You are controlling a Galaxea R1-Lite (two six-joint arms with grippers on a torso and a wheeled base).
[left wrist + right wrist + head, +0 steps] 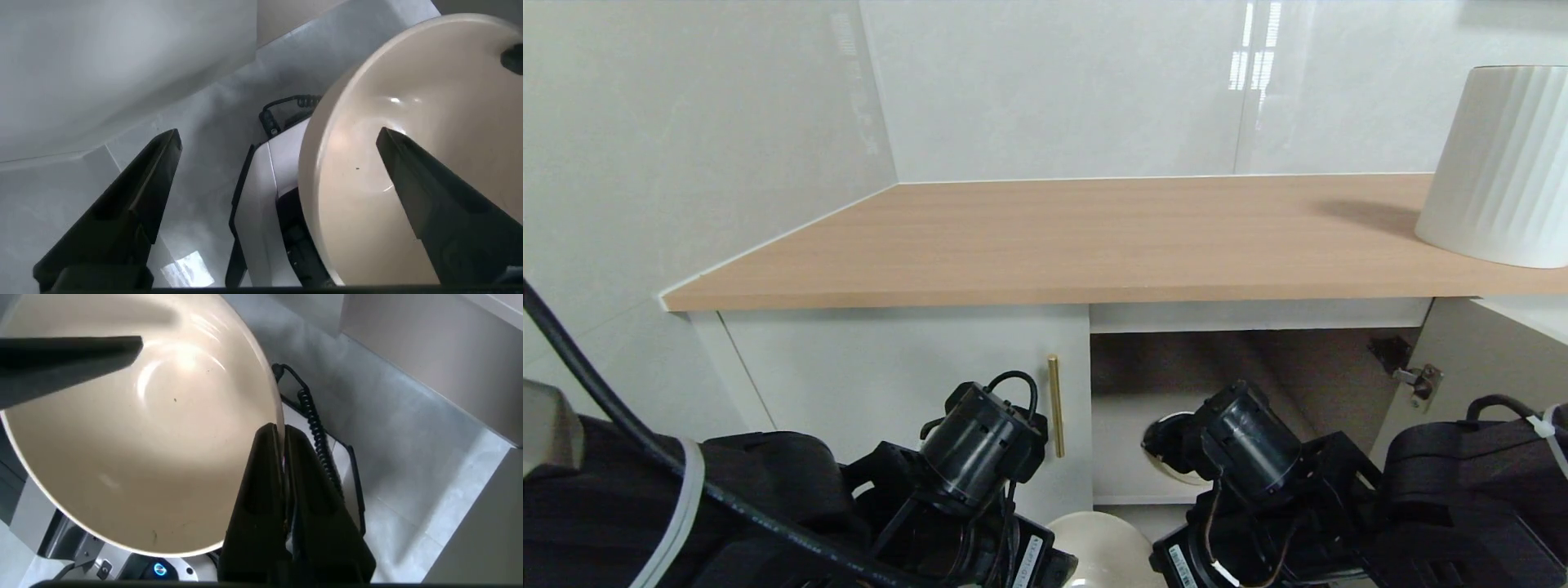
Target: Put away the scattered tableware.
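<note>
A cream bowl (1094,547) hangs low between my two arms, in front of the cabinet. My right gripper (284,490) is shut on the rim of the bowl (147,441), one finger inside and one outside, and holds it above the floor. My left gripper (278,204) stands open beside it, fingers wide apart. One of its fingers (441,212) lies across the hollow of the bowl (368,131), the other (122,212) is off to the side over bare floor. Whether that finger touches the bowl I cannot tell.
A wooden countertop (1094,237) runs across ahead, with a white ribbed vessel (1503,163) at its right end. Below it, the cabinet's right compartment (1258,384) is open, its door (1478,376) swung out. The left door with a gold handle (1054,404) is closed.
</note>
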